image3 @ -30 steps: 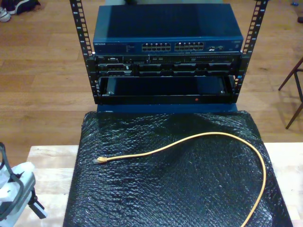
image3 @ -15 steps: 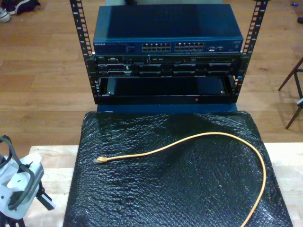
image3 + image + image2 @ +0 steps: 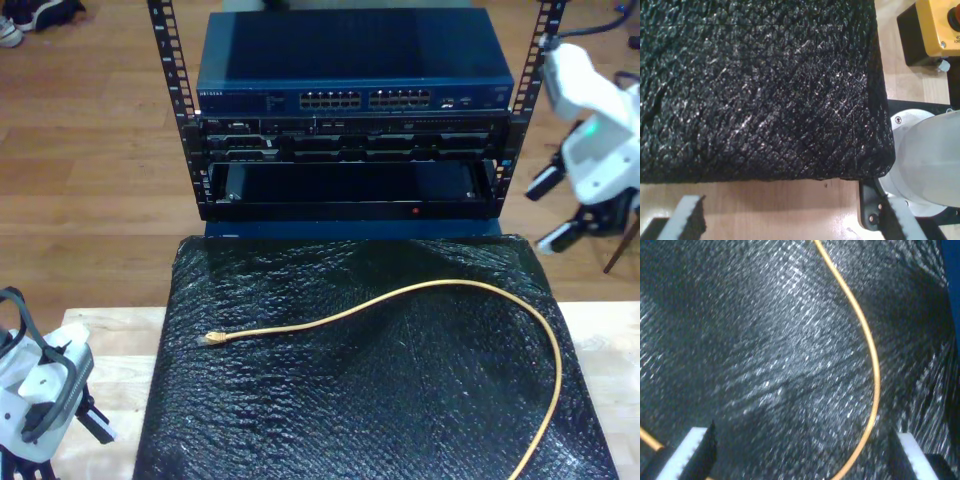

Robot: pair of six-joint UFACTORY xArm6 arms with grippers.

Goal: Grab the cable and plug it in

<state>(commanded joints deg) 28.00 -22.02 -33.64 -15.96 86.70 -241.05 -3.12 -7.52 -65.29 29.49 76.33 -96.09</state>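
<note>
Exterior view: the cable (image 3: 470,290), thin and yellow-orange, lies loose on a black textured mat (image 3: 380,400) that covers the middle of the light wooden tabletop (image 3: 100,345). Its small clear plug (image 3: 213,340) rests near the mat's edge on the exterior view's left; from there the cable arcs toward the far edge of the mat, curves round near the edge on the exterior view's right, and runs off the near edge. Beyond the mat stands an equipment rack (image 3: 350,110) holding a blue network switch (image 3: 350,60) with a row of ports facing the mat.

Second wrist view: my second gripper (image 3: 805,455) hangs over the mat with its jaws spread wide, holding nothing. A curved stretch of the cable (image 3: 871,360) lies on the mat between the two jaw tips, apart from both.

First wrist view: my first gripper (image 3: 790,225) sits over bare tabletop just beside a corner of the mat (image 3: 755,85), jaws apart and empty. A yellow box (image 3: 940,22) stands near that corner.
</note>
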